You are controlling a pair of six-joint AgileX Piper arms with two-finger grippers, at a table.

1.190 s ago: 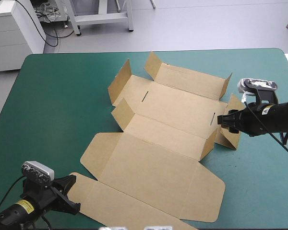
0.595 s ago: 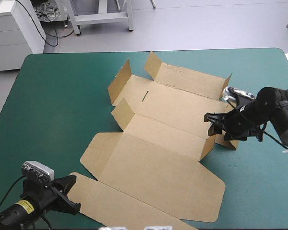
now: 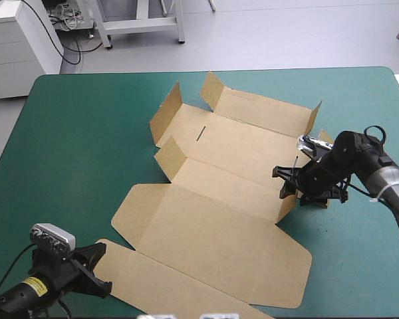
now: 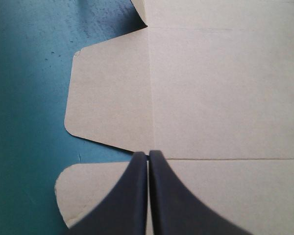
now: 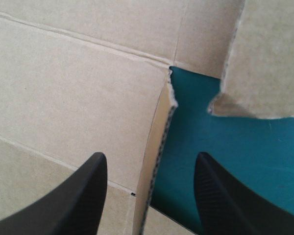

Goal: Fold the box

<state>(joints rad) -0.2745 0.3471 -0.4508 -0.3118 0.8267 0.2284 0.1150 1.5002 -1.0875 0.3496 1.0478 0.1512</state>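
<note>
The right gripper (image 5: pixel 150 159) is open, its black fingers (image 5: pixel 88 196) set wide apart. Between them stands the cut edge of a raised side flap (image 5: pixel 159 147), with brown board on one side and bare teal-green cover (image 5: pixel 196 127) on the other. The fingers do not yet touch the flap. The left gripper (image 4: pixel 148 154) is closed on nothing, its tips meeting in a point over a crease near the notch between two rounded tabs; it is held above the board, not resting on it. The box (image 3: pixel 219 199) lies mostly flat across the middle of the table (image 3: pixel 86 133), a few short flaps tilted up at its far and side ends. It looks light and stiff, likely to bend cleanly only along its scored lines and to slide on the cover if pushed. The flap's free upper edge seems the best hold, pinched across its thin wall. Beyond the right gripper there is open cover toward the table's right edge, and wide bare cover on the left. The box's near panel runs close to the near edge, leaving little room there.
</note>
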